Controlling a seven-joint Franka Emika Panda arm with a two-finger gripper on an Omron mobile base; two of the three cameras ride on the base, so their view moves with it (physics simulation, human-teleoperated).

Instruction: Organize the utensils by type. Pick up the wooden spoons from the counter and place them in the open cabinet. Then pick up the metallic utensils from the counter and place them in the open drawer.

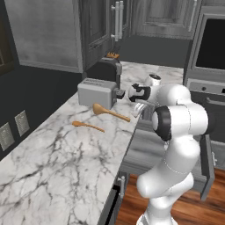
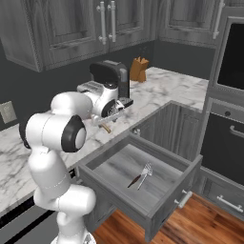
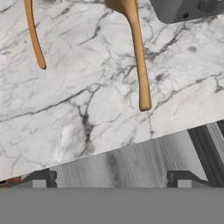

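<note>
Wooden spoons lie on the white marble surface (image 1: 57, 162), both just ahead of the end effector (image 3: 111, 183), whose two dark fingertips (image 3: 41, 179) stand spread as wide as they go with nothing between them. Largest of what surrounds it is the surface itself, which runs out beyond the fingers in the hand view, its front edge passing right in front of them. Next comes the open drawer (image 2: 164, 200), pulled out below and to the side of the end effector; its grey floor shows directly under the tips in the hand view. A grey toaster (image 1: 97, 93) stands beyond the end effector, past the spoons, with a darker appliance (image 1: 107, 68) behind it. The longer spoon (image 1: 110, 112) with the big round bowl lies closest, its handle end pointing back toward the fingers and stopping short of the surface's edge, its bowl near the toaster. The slimmer spoon (image 1: 88, 126) lies beside it, apart from it and farther off to one side. Smallest, a metallic fork (image 2: 145, 172) and a dark-handled piece (image 2: 134, 181) rest touching on the drawer floor, well below the end effector.
</note>
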